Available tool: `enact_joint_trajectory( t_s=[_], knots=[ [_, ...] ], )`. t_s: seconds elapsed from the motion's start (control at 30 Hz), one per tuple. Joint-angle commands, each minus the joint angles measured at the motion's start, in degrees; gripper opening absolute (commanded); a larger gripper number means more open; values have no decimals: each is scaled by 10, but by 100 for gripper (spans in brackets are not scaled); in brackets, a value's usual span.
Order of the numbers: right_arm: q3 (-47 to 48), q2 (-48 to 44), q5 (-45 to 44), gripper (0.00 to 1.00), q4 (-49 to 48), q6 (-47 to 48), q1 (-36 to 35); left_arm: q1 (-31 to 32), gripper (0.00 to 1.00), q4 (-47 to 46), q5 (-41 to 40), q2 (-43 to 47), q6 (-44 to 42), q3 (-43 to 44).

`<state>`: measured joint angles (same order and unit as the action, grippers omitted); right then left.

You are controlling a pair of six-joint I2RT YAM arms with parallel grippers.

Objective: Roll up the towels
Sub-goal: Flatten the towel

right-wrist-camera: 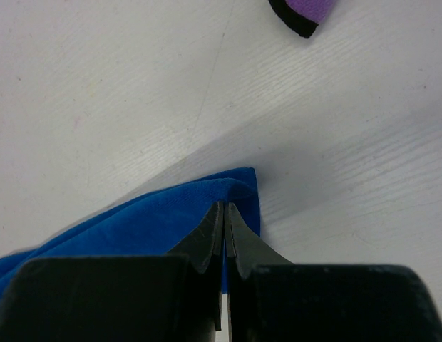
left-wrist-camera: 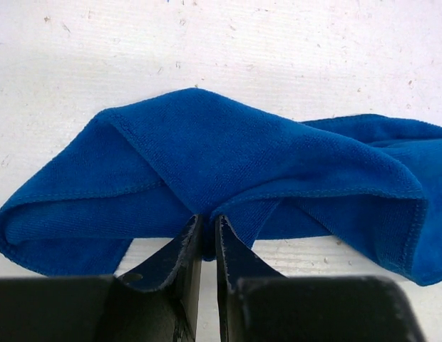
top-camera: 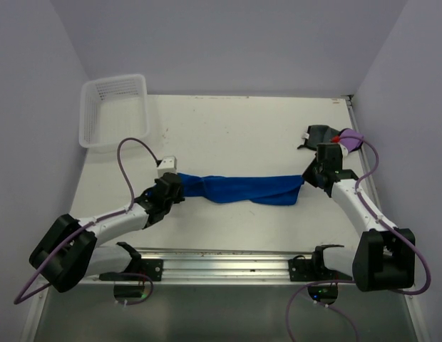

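Note:
A bright blue towel (top-camera: 239, 188) lies stretched in a long band across the middle of the table. My left gripper (top-camera: 180, 187) pinches its left end; in the left wrist view the jaws (left-wrist-camera: 207, 231) are shut on a bunched fold of the blue towel (left-wrist-camera: 228, 164). My right gripper (top-camera: 306, 179) holds the right end, its jaws (right-wrist-camera: 224, 217) shut on the blue towel's corner (right-wrist-camera: 150, 221). A dark grey towel (top-camera: 317, 135) and a purple towel (top-camera: 351, 140) lie bunched at the back right; a purple towel's edge (right-wrist-camera: 306, 11) shows at the top of the right wrist view.
A white mesh basket (top-camera: 114, 110) stands at the back left corner of the table. Purple cables loop from both arms. A metal rail (top-camera: 228, 262) runs along the near edge between the arm bases.

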<state>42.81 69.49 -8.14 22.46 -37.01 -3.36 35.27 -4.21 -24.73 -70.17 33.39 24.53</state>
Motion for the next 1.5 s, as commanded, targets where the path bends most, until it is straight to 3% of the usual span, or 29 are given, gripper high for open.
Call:
enact_joint_trajectory(
  t_s=[0.0, 0.27, 0.33, 0.43, 0.8, 1.23, 1.47],
  knots=[
    [3, -1, 0, 0, -14, 10, 3, 0, 15, -12, -8, 21, 2, 20],
    [3, -7, 0, 0, -8, 10, 4, 0, 23, 39, -14, 64, 16, 32],
    [3, -8, 0, 0, -7, 12, 4, -1, 19, 41, -13, 72, 15, 29],
    [5, -8, -2, 0, -6, 12, 4, 0, 1, 41, -14, 80, 13, 25],
    [13, -13, -8, 0, 3, 12, 4, 0, 0, 66, -25, 85, 5, 47],
    [121, -14, 5, 0, 57, 16, 4, -20, 0, 117, -110, 94, -58, 181],
    [237, 42, 16, 0, 85, 24, 4, -112, 0, 127, -67, 56, -69, 271]
  ],
)
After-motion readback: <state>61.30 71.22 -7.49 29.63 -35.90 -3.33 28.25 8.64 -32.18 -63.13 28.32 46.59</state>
